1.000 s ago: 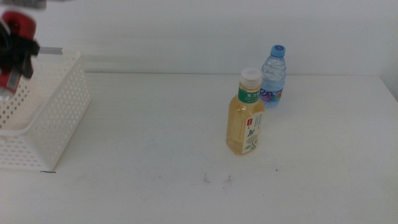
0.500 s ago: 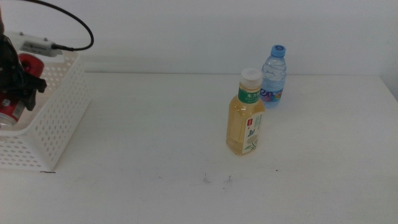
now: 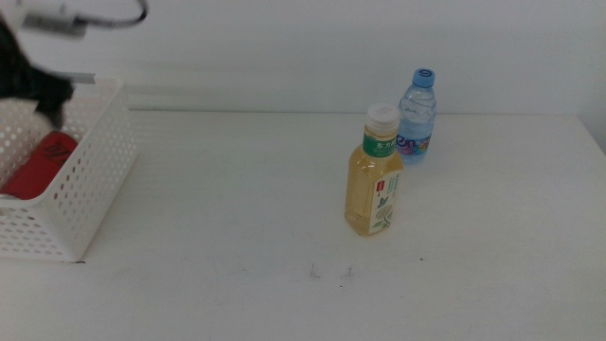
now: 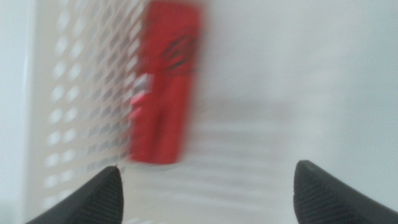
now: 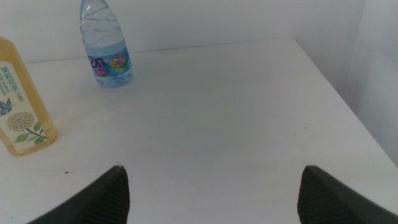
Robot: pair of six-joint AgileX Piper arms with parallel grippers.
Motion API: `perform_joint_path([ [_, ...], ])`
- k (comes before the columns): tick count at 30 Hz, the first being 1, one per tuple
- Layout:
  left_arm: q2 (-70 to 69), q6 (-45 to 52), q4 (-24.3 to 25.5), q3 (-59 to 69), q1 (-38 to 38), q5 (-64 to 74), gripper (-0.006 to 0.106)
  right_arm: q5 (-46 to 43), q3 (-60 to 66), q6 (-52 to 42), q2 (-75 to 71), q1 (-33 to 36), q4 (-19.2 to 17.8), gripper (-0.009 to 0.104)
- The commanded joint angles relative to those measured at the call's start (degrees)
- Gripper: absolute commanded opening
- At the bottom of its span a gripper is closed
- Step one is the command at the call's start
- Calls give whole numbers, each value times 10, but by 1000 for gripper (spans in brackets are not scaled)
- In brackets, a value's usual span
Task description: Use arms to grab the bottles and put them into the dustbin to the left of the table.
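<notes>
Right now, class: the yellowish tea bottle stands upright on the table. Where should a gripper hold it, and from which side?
Probably grip the tea bottle across its straight body, below the cap, coming in level from the right, where the open right gripper waits. The water bottle stands apart behind it.

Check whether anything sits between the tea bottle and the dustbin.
Nothing visible does. Only bare table lies between the tea bottle and the dustbin. The water bottle stands behind the tea bottle, off that path.
</notes>
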Motion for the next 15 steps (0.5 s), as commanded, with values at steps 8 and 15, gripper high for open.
perform_joint_path([
  [8, -297, -14, -99, 330, -194, -370, 94, -5, 2, -1, -2, -4, -2, 88],
  [15, -394, -13, -133, 679, -371, -869, 94, -5, 2, -1, -2, -4, -2, 88],
])
